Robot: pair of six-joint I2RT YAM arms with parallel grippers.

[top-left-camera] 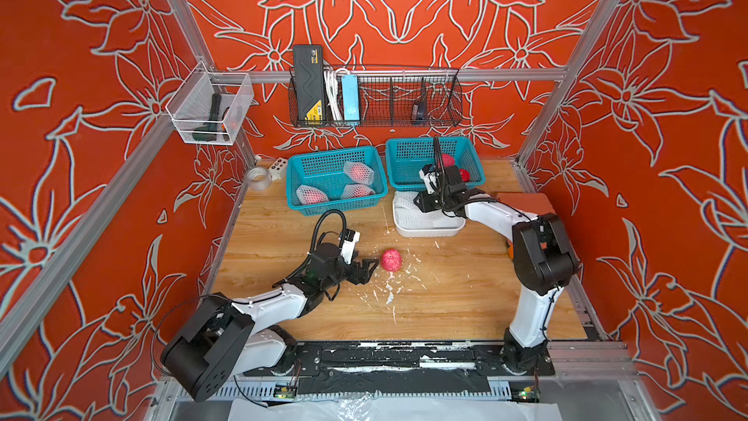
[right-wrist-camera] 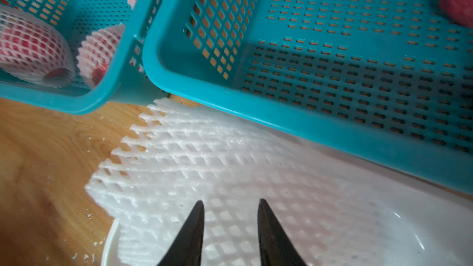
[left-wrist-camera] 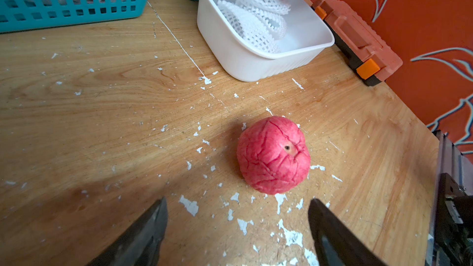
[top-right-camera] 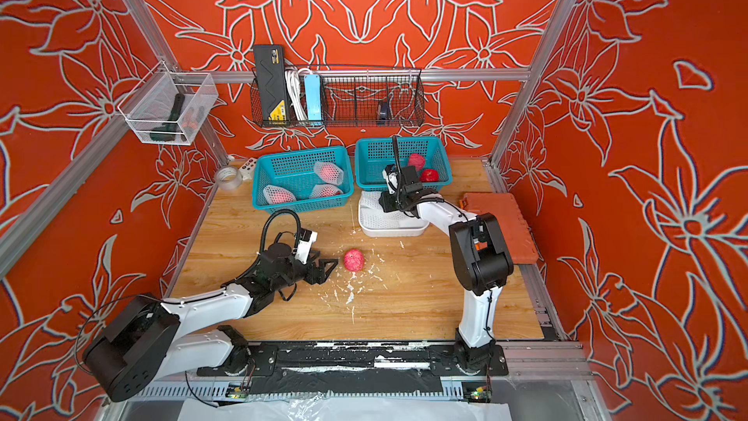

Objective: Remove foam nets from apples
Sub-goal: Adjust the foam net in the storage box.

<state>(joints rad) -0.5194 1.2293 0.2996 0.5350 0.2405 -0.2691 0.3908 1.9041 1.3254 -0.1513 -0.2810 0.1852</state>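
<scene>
The left claw (left-wrist-camera: pixel 238 202) is standing released, its two black fingers spread wide with nothing between them. A bare apple (left-wrist-camera: pixel 273 154) is lying on the worktop (left-wrist-camera: pixel 102 98) just ahead of it, apart from both tips. The left wrist view is showing crease lines across the apple's pink-red skin and white foam flecks (left-wrist-camera: pixel 190 205) scattered around it. In both top views the same apple is appearing only as a small red ball in front of that claw.

The right claw (right-wrist-camera: pixel 230 202) is hovering over the white tray (right-wrist-camera: pixel 422 226), its jaws parted by a narrow gap and gripping nothing. Empty foam nets (right-wrist-camera: pixel 204 162) are lying directly beneath it, the mesh showing unpinched through the gap and one edge spilling past the tray rim. In the top views the wrist is hiding those tips.

Beyond the right claw a teal basket (top-left-camera: pixel 409 151) is holding two bare apples (top-left-camera: pixel 464 174). To that claw's left a second basket (top-left-camera: pixel 336 204) is holding three netted apples (top-left-camera: pixel 358 172).
</scene>
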